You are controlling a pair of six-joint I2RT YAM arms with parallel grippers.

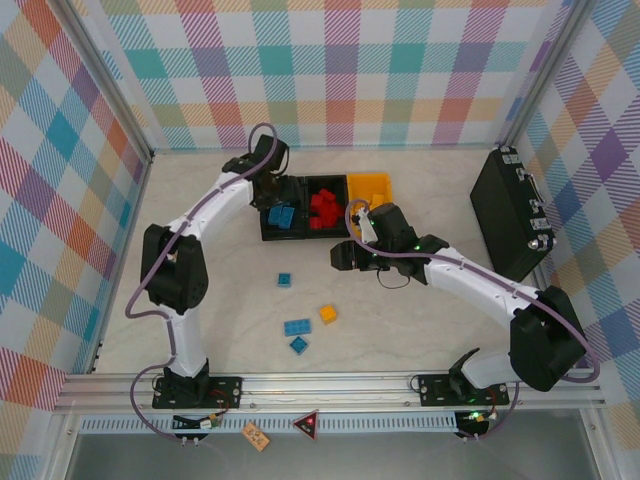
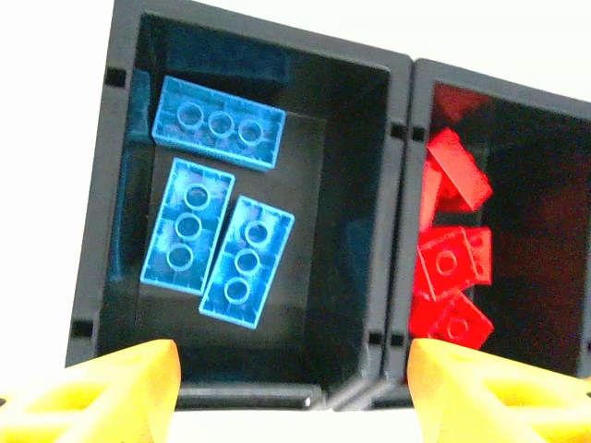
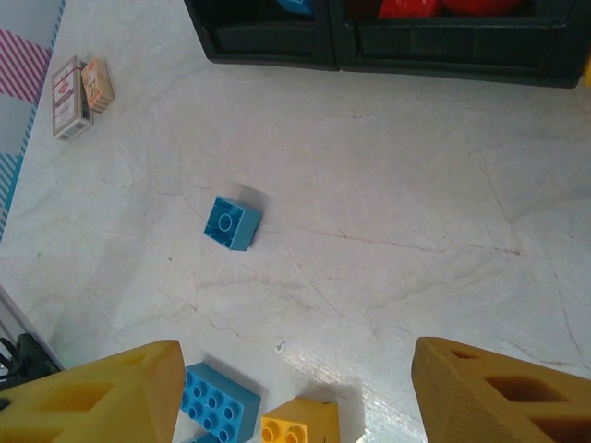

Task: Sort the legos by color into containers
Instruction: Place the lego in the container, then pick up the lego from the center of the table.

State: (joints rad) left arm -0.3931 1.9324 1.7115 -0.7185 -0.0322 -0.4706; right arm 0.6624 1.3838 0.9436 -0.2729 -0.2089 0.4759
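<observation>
Three blue legos (image 2: 219, 123) lie flat, studs down, in the left black bin (image 1: 268, 228) of the containers. The middle black bin (image 1: 337, 183) holds a heap of red legos (image 2: 452, 268). The yellow-orange bin (image 1: 370, 190) ends the row on the right; the top view shows yellow-orange legos lying in it.

Four bricks are loose on the table (image 1: 430, 330) in front of the bins: a small blue brick (image 3: 231, 222) nearest the bins, then an orange brick (image 3: 298, 425) with a longer blue brick (image 3: 218, 401) just beside it, and another small blue brick (image 1: 299, 345) closest to the arm bases.

The left gripper (image 2: 291, 355) hovers over the blue bin, fingers spread wide with nothing between them. The right gripper (image 3: 295, 355) hangs above the loose bricks, likewise spread and holding nothing.

Two small printed cards (image 3: 81, 92) lie near the left wall. A large black case (image 1: 510, 210) stands at the right.
</observation>
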